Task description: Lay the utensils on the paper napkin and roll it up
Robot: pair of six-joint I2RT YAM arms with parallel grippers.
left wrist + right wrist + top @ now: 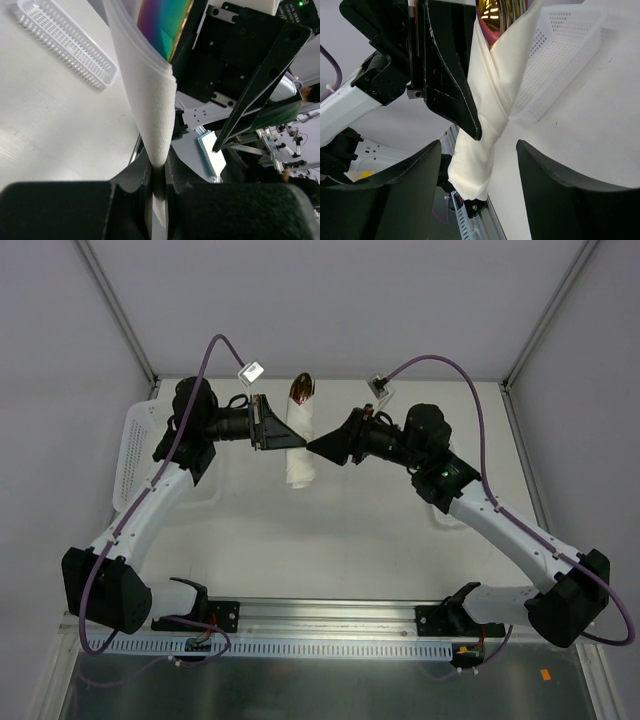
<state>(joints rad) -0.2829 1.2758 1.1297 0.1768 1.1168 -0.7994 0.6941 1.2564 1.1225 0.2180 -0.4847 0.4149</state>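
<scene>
Currently the rolled paper napkin (299,452), utensils (302,390) poking out its top, is pinched in the closed left gripper (283,435) near the table's (350,540) far edge, the right gripper (318,445) spread open around it; judged soft, light, easily unrolled, best gripped mid-roll.

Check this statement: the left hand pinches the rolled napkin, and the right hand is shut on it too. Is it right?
Not quite. The left hand does pinch the rolled napkin, but the right hand is open, not shut on it. The right wrist view shows its jaws apart, one on each side of the roll.
</scene>
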